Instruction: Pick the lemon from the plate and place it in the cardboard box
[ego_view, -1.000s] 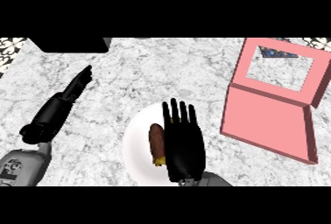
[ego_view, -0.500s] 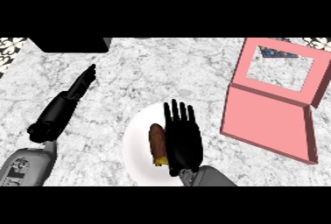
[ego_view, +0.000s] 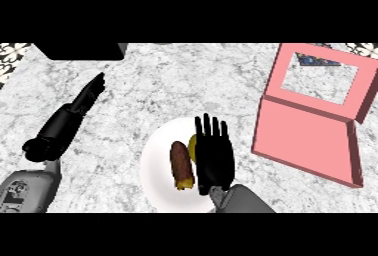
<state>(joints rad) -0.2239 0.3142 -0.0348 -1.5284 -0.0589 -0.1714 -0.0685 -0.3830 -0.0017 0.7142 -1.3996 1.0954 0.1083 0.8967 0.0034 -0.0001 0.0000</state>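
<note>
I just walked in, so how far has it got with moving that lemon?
Nothing looks done yet: the pink box holds nothing visible. In hand: the right robot hand is spread open over the plate, beside a brown item, with yellow peeking out. Left: grasping, carrying, placing.

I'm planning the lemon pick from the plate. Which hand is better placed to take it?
The right hand: it hangs open over the white plate, beside the yellow lemon. The left hand is off the plate, out over the counter.
</note>
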